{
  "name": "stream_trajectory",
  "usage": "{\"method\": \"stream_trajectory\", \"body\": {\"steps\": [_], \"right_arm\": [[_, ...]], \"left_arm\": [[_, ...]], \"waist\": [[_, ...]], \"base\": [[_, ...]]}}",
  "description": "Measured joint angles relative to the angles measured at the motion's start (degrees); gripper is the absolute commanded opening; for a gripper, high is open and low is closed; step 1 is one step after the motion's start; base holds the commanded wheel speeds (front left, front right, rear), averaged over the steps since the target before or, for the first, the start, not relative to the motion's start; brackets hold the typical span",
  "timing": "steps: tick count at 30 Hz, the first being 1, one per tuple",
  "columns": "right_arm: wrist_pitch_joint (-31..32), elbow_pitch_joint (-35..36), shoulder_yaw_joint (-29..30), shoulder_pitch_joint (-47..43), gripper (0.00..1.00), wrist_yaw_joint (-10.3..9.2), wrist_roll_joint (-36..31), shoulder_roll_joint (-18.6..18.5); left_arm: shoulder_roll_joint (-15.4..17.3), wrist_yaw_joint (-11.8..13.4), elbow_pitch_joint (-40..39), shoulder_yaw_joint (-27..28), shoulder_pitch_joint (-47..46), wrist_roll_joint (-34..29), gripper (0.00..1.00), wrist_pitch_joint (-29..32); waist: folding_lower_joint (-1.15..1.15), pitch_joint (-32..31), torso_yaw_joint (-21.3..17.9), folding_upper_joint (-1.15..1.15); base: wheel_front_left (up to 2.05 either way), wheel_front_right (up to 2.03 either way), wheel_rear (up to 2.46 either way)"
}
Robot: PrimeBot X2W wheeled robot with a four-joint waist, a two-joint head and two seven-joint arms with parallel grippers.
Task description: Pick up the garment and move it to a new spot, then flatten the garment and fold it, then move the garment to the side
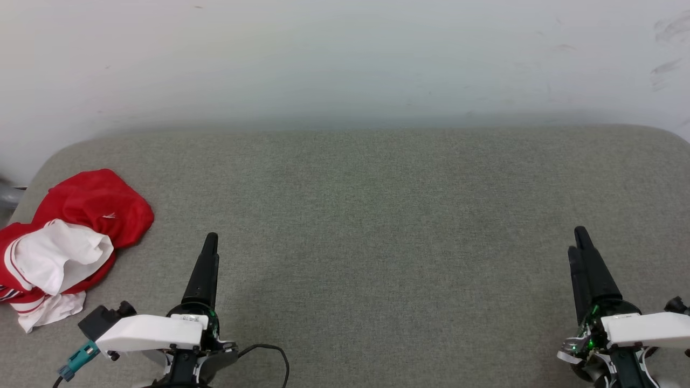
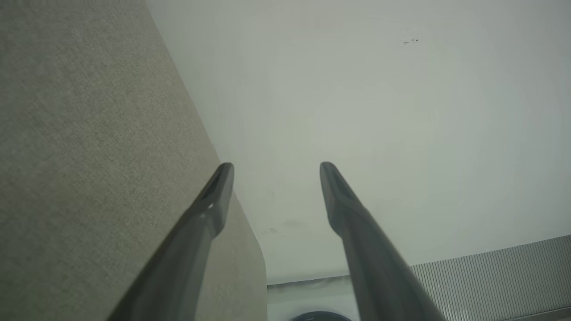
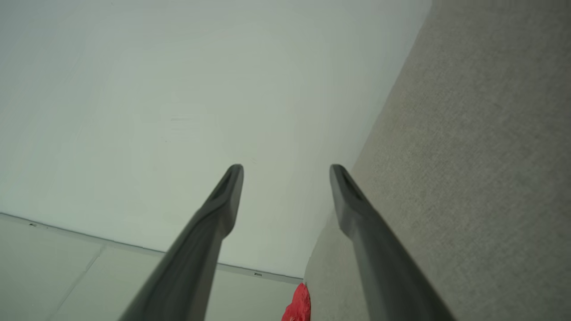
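The left pincer (image 2: 276,167) and right pincer (image 3: 286,168) are seen with fingers spread apart, nothing held. The garment (image 1: 91,215) is found crumpled at the grey desk's (image 1: 377,215) left edge (a red scrap is caught by the right wrist view). A pale wall (image 1: 345,54) is seen behind.

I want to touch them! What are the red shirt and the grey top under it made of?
The red shirt looks like thin, soft cloth, since it lies crumpled in loose folds. The grey top seems covered in matte woven fabric with a fine speckled weave; what is underneath cannot be told.
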State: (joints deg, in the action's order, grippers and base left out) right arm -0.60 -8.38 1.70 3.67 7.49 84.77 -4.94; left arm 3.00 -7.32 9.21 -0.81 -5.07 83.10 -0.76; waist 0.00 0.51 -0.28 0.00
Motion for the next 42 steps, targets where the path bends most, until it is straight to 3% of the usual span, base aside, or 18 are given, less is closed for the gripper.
{"method": "stream_trajectory", "body": {"steps": [31,42], "right_arm": [[-6.3,2.3,-1.6,0.2,1.0,0.0,-49.3,-0.6],[-6.5,1.3,-1.7,0.5,1.0,0.0,-59.3,-0.5]], "left_arm": [[0.7,0.0,-2.9,-0.6,0.5,-45.4,1.0,-6.1],[1.6,0.0,-3.2,0.1,0.7,-55.0,1.0,-7.9]], "waist": [[0.0,-0.2,-0.7,0.0],[0.0,-0.3,-0.8,0.0]], "base": [[0.0,0.0,0.0],[0.0,0.0,0.0]]}}
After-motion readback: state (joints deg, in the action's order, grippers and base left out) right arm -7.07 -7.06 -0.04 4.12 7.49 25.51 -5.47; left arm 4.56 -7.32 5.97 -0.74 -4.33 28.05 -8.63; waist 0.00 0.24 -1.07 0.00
